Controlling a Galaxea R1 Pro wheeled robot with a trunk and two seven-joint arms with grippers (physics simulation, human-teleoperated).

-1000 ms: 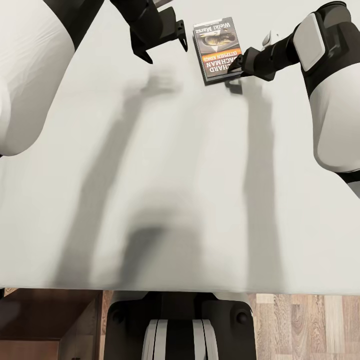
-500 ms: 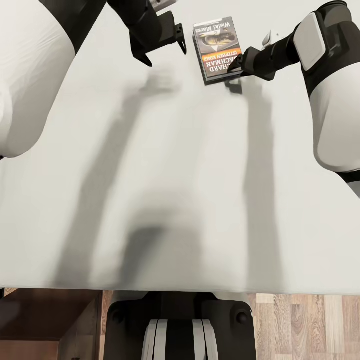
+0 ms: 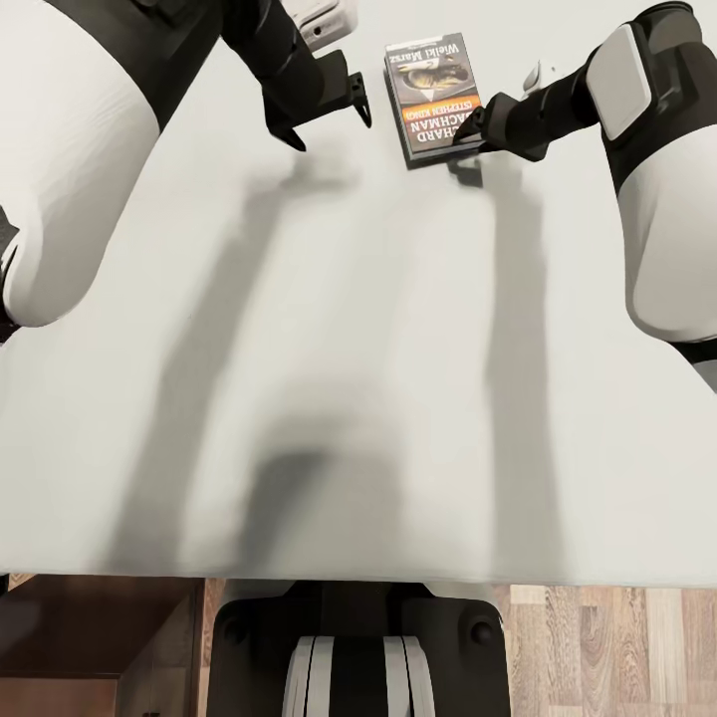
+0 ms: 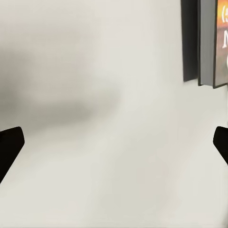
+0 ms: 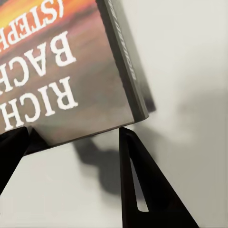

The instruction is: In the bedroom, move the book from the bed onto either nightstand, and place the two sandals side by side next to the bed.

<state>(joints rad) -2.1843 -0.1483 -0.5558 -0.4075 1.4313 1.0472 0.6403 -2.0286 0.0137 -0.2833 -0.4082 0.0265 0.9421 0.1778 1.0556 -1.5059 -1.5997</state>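
Observation:
The book (image 3: pixel 431 92), a dark paperback with an orange band and white lettering, lies far out on the off-white mattress of the bed (image 3: pixel 358 349). My right gripper (image 3: pixel 468 136) is at its near right corner. In the right wrist view the black fingers (image 5: pixel 135 180) close on that corner of the book (image 5: pixel 71 71), which casts a shadow beneath it. My left gripper (image 3: pixel 334 132) hovers open just left of the book, apart from it. The left wrist view has its gripper (image 4: pixel 114 147) spread wide over bare mattress, with the book's edge (image 4: pixel 213 42) beside it. The sandals are out of view.
The mattress stretches across most of the head view, and arm shadows fall on it. My base (image 3: pixel 358 647) stands against the bed's near edge. Wood-plank floor (image 3: pixel 607 647) shows at the lower right, dark wood (image 3: pixel 90 637) at the lower left.
My left arm has swung slightly, carrying its open gripper a little nearer to me. The book and the right gripper have stayed put.

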